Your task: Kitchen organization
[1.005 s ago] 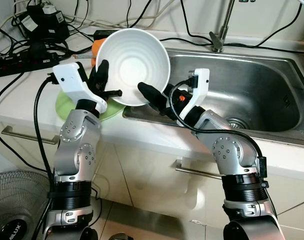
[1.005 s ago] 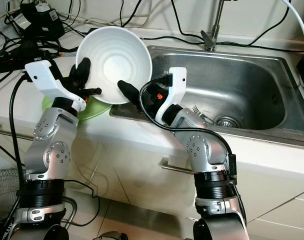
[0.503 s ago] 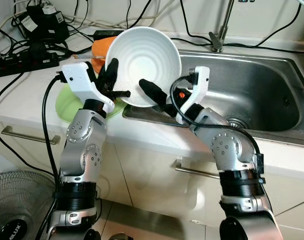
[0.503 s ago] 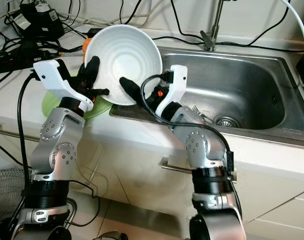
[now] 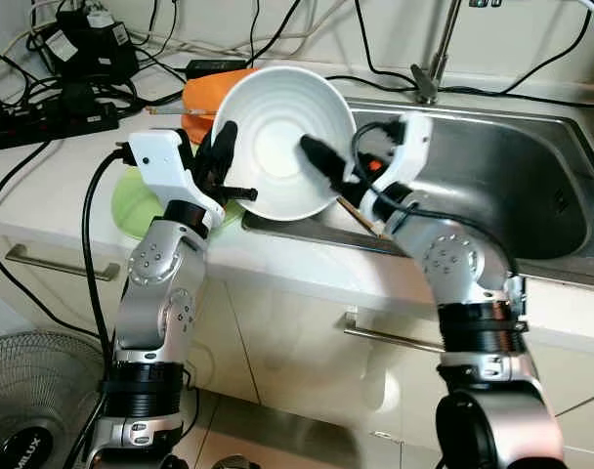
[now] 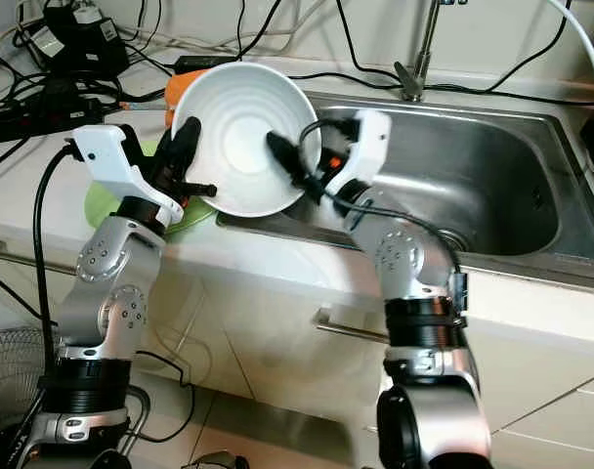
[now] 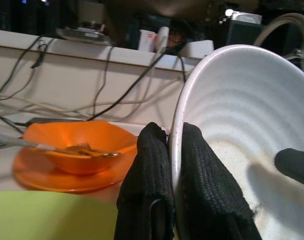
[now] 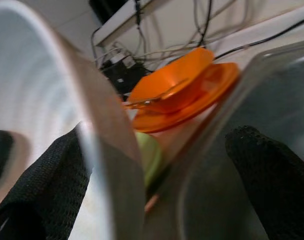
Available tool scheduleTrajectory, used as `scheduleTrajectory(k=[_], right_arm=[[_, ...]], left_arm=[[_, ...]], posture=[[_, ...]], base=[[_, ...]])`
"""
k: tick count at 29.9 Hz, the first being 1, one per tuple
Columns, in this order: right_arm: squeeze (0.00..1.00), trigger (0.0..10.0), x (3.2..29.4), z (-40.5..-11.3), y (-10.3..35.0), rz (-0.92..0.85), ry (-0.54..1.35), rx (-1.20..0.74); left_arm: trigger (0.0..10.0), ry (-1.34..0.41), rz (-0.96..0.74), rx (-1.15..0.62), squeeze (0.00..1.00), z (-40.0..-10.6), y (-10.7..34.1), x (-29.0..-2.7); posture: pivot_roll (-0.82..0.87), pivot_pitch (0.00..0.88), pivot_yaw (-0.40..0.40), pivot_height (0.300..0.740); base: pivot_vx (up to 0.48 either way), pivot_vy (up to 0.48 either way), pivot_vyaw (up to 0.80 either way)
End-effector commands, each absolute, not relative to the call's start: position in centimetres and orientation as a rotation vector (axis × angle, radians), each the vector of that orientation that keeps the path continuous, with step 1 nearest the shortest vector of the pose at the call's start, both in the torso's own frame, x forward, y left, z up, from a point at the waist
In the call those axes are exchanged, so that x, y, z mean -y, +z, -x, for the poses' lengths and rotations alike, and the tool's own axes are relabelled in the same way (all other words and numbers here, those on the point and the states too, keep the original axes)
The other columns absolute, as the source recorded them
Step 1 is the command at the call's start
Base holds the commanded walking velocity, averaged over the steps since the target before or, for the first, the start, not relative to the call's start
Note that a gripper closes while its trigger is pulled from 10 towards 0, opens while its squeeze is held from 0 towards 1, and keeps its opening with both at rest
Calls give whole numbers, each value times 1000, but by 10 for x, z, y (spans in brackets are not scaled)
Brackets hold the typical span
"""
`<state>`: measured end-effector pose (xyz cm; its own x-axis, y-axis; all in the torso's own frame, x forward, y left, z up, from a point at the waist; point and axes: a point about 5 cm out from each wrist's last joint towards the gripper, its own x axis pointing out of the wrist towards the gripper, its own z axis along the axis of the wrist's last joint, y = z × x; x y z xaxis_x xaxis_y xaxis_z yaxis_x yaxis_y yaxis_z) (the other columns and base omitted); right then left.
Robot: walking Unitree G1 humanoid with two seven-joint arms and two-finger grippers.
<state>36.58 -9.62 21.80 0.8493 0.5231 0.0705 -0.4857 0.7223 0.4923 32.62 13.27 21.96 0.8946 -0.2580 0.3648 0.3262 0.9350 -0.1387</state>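
The left hand (image 5: pixel 222 156) is clamping the white bowl (image 5: pixel 285 142) right now, one black finger inside the rim and one outside, as the left wrist view is showing plainly. The bowl is hanging tilted up on edge, its open mouth facing the robot's head, held in the air just over the near left corner of the sink (image 5: pixel 492 176). The right hand (image 5: pixel 328 166) is sitting on the bowl's sink-side edge with its fingers spread: one finger is lying inside the bowl against the wall, the other is standing well clear of it, so it is not pinching anything.

So the relation that matters: the bowl is sitting between the two hands, the left one carrying it at the rim farther from the sink, the right one touching the rim nearer the sink. Being round, the bowl is offering no long axis; its rim plane is standing nearly upright. My read is that the right hand is the nearer one for taking it on into the sink, and it would be needing to close on the rim first.

Beyond the bowl, away from the sink, a green plate (image 5: pixel 133 200) is lying on the table (image 5: pixel 53 186), and an orange bowl (image 7: pixel 79 147) with a utensil across it is resting on an orange plate (image 7: pixel 57 175). No readable writing is showing on any of these things
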Motion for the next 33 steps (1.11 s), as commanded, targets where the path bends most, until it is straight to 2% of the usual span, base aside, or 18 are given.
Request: scheduleTrajectory(k=[1, 3, 4, 5, 6, 7, 17, 27, 33], right_arm=[[0, 10000, 98, -370, 222, -528, 539, -71], [0, 10000, 102, -372, 222, -544, 524, -75], [0, 4078, 102, -372, 222, -550, 523, -79], [0, 2000, 102, -372, 221, -554, 523, -85], [0, 2000, 102, -372, 220, -556, 523, -92], [0, 0, 101, -372, 219, -557, 525, -100], [0, 0, 106, -368, 211, -571, 563, -154], [0, 0, 106, -353, 204, -581, 744, -237], [0, 0, 109, -350, 202, -571, 771, -253]], left_arm=[[0, -338, 185, 407, 0, -321, 230, -129], [0, -338, 187, 407, 0, -321, 230, -129], [0, -337, 189, 407, 0, -321, 229, -129], [0, -338, 191, 407, 0, -321, 229, -128], [0, -338, 192, 408, 0, -321, 229, -128], [0, -339, 191, 410, 0, -321, 229, -128], [0, -321, 190, 414, 0, -325, 232, -136], [0, -281, 215, 400, 0, -331, 233, -149], [0, -279, 218, 401, 0, -331, 235, -151]], posture=[[-25, 7, 46, 740], [-25, 8, 45, 740], [-26, 9, 44, 740], [-27, 9, 43, 740], [-27, 9, 43, 740], [-27, 8, 43, 740], [-28, 10, 42, 740], [-33, 13, 48, 740], [-30, 13, 49, 740]], base=[[0, 0, 0], [0, 0, 0], [0, 0, 0], [0, 0, 0], [0, 0, 0], [0, 0, 0], [0, 0, 0], [0, 0, 0], [0, 0, 0]])
